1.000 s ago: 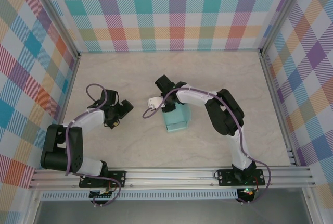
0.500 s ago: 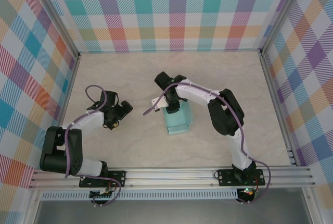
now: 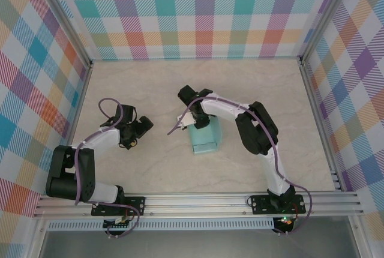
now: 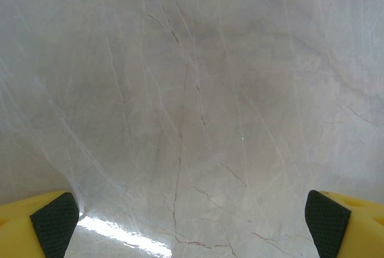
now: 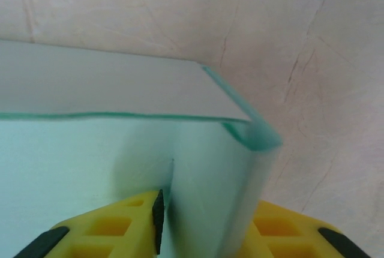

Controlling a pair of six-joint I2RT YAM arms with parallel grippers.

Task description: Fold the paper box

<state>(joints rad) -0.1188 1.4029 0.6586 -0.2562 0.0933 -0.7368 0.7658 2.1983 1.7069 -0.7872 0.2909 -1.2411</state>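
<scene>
Right wrist, rt claw [image 5: 210, 225] pinching paper box [image 5: 84, 150] wall

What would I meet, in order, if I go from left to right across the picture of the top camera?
In order: checked left wall → left end effector, open → paper box → right arm's base → checked right wall.

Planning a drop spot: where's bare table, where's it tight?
Free: far strip of table along the checked wall, and near strip between the paper box and the rail. Crowded: centre, between the left gripper and the right gripper at the box.
</scene>
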